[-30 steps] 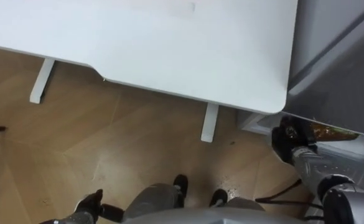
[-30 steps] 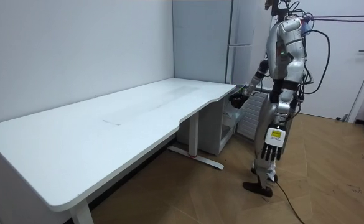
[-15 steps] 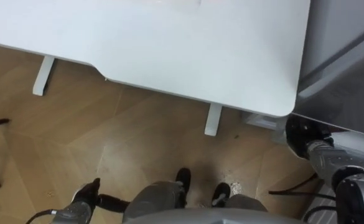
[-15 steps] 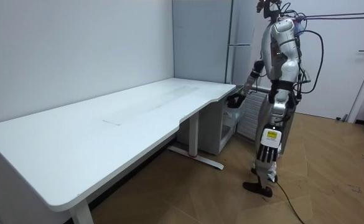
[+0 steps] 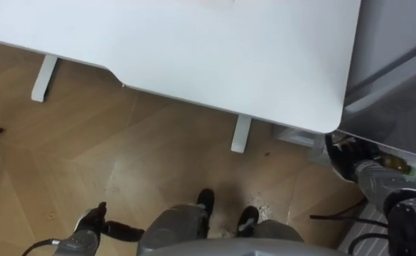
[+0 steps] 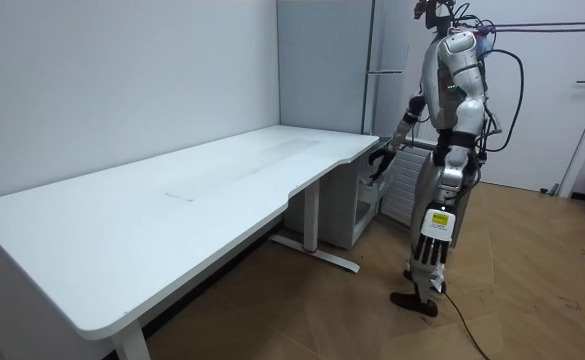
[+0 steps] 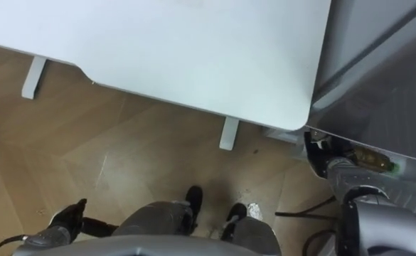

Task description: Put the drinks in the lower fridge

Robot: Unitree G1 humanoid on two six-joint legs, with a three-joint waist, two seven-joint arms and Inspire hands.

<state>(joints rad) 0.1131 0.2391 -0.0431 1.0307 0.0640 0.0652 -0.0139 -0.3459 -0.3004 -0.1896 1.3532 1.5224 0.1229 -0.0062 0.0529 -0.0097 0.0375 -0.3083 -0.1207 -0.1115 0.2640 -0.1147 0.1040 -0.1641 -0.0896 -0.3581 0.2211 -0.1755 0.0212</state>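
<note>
Amber drink bottle (image 7: 370,158) beside right robot hand (image 7: 320,152)

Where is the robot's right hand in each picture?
Left eye view: right hand near the right edge, just below the white table's corner, beside the grey fridge.
Right eye view: right hand right of centre, below that corner.
Room view: right hand near the middle, between table end and fridge.
Shared landmark: the table corner by the fridge.
</note>
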